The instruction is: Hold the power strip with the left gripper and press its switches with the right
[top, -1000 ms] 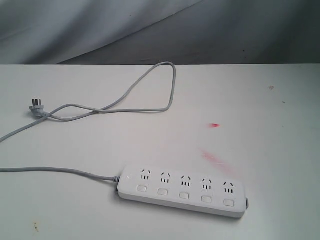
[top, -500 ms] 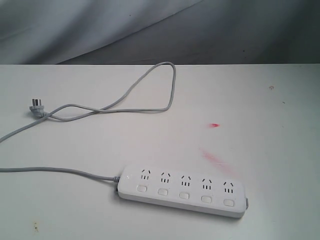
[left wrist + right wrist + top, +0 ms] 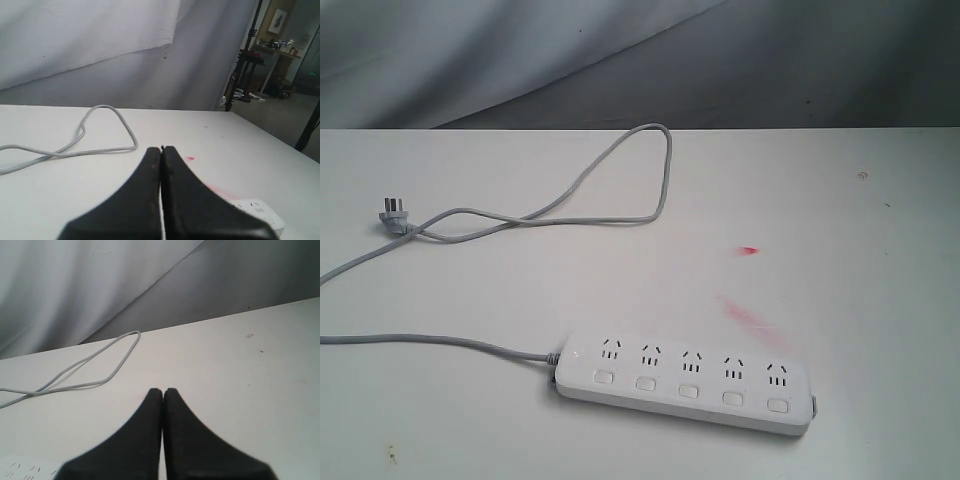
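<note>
One white table (image 3: 860, 300) holds the strip (image 3: 685, 380) lying flat low in the exterior view, its cord (image 3: 570, 190) looping away toward the far left, while the left claw (image 3: 161, 150) and right claw (image 3: 163, 391) are both pinched shut on nothing and not touching it, five switches (image 3: 688, 391) sitting untouched.

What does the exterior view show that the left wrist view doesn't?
Only the exterior view shows the whole long white plastic power strip, its five small white push-button switches and the grey plug. Only the left wrist view shows the black two-finger left claw, shut, and a room beyond the curtain. Both show the white table, the looped grey cord and red smears.
</note>
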Motion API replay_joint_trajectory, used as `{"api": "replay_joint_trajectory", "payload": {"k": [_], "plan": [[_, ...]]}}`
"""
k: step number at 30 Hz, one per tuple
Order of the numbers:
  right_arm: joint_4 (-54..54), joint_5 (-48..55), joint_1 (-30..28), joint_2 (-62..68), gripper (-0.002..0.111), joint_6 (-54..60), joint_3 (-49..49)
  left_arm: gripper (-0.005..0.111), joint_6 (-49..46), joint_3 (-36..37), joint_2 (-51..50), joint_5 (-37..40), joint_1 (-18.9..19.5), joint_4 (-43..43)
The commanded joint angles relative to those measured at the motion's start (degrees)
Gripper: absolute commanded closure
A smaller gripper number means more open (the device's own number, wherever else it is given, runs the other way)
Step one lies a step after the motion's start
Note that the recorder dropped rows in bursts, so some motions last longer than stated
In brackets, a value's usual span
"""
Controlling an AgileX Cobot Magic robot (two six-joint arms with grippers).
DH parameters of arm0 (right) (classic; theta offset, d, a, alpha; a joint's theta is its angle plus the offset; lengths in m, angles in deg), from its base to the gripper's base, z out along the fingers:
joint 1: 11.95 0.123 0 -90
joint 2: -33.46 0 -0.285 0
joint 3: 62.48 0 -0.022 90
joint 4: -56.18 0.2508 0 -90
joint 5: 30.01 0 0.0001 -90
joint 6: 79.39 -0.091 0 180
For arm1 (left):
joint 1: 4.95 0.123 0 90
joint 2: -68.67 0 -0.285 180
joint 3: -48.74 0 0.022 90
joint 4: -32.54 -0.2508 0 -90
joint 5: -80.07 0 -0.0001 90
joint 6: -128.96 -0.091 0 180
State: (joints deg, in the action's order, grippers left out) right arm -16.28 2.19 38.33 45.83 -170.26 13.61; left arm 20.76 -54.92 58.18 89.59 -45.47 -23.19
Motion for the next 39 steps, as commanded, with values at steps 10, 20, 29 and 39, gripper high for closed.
{"api": "replay_joint_trajectory", "payload": {"k": [10,20,29,39], "plan": [[-0.78,-0.2,-0.23,-0.3,0.108,0.1,0.13,0.107,-3.0,0.88,0.52,-0.33,4.21,-1.6],[-0.78,-0.2,-0.23,-0.3,0.108,0.1,0.13,0.107,-3.24,0.88,2.71,-3.85,22.4,1.33],[-0.78,-0.2,-0.23,-0.3,0.108,0.1,0.13,0.107,-4.53,0.88,2.71,-3.46,29.68,1.21],[-0.78,-0.2,-0.23,-0.3,0.108,0.1,0.13,0.107,-4.64,0.88,2.71,-3.46,29.68,1.21]]}}
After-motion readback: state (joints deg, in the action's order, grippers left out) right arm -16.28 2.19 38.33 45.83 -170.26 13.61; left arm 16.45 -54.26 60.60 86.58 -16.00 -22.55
